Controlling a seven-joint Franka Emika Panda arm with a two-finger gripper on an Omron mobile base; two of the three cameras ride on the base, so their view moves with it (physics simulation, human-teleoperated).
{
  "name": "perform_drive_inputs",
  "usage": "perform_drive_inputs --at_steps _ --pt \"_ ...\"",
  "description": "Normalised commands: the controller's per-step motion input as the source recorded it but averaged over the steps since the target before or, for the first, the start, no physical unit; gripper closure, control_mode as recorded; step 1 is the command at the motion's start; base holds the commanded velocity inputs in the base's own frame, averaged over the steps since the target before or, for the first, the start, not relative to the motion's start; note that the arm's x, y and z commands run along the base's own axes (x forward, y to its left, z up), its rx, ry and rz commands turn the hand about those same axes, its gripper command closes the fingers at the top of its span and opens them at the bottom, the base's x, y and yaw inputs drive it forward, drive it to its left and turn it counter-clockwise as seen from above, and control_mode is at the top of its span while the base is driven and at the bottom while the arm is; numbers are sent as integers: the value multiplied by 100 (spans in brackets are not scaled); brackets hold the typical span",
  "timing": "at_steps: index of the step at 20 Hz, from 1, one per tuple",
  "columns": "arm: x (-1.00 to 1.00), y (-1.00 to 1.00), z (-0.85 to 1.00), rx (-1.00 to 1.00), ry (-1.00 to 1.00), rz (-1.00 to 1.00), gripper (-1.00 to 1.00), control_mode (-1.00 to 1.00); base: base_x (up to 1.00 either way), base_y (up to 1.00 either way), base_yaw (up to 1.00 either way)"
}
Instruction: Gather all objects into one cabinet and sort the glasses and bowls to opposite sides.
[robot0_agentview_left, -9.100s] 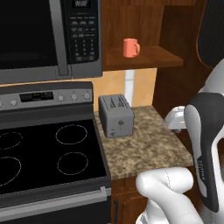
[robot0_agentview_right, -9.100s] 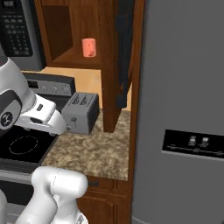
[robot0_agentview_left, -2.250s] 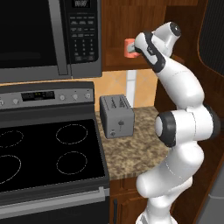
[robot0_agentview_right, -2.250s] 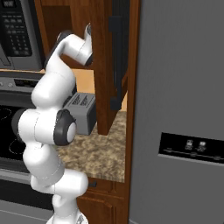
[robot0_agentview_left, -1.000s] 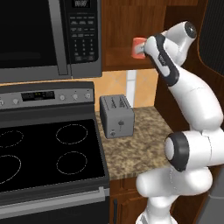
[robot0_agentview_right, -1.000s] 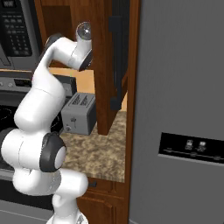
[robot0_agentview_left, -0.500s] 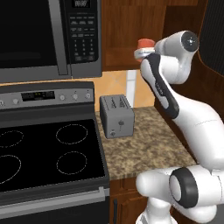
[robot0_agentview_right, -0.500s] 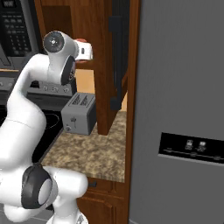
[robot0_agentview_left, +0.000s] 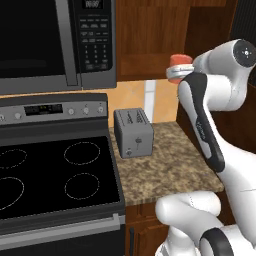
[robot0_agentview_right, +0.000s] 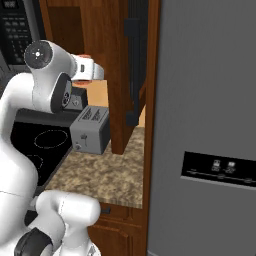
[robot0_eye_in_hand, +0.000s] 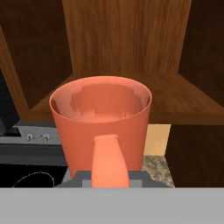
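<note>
One salmon-pink mug is up in the air in front of the wooden shelf nook, above the speckled tabletop. The hand is closed on the mug's handle. The fingers are almost all hidden under the mug, so only a bit of grey shows beside the handle at the bottom of the hand view.

From the left base view, only the middle of the mug is hidden behind the white hand, and its top and bottom poke out. From the right base view, only a thin orange edge of the mug shows behind the white wrist.

The mug stands upright, its long way going up and down. Its open mouth points up, and its handle points back toward the hand.

Below it, a grey toaster sits on the tabletop beside the black stove. A microwave hangs above the stove. A big grey fridge is cut off at the right edge of the right base view.
</note>
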Motion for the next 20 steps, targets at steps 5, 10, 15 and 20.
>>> perform_drive_inputs --at_steps 5,10,15,20 --pt "-59 1 -25 0 11 -7 100 -100 0 0 0" --pt "-21 1 0 0 0 -9 100 -100 0 0 0" --pt "-50 -4 -11 0 0 -1 100 -100 0 0 0" --pt "-77 0 -6 0 0 0 100 -100 0 0 0"
